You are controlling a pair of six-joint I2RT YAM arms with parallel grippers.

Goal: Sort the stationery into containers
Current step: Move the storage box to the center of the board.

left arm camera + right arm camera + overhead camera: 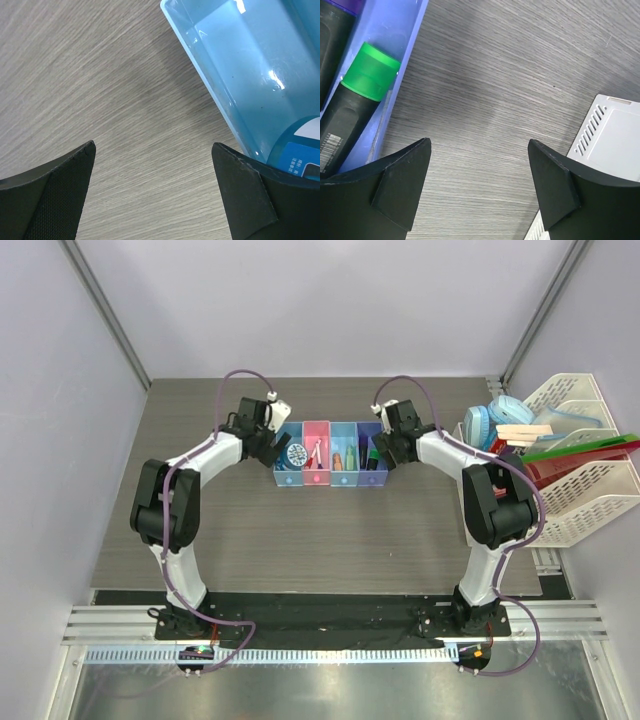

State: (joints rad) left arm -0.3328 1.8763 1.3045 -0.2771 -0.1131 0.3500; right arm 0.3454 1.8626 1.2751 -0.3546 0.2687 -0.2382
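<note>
Jaws wide, empty, left and right; glossy translucent rectangular bins (343,478); black green-capped highlighter (357,100), woodgrain table (300,540)

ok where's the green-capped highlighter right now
The green-capped highlighter lies in the purple bin at the row's right end, just left of the right gripper in the right wrist view.

You see a grey wood-grain table (330,530) boxed by plain pale walls (320,300) at nine, twelve and three o'clock; a white mesh rack (590,505) sits at three, a metal rail (110,625) at six.
</note>
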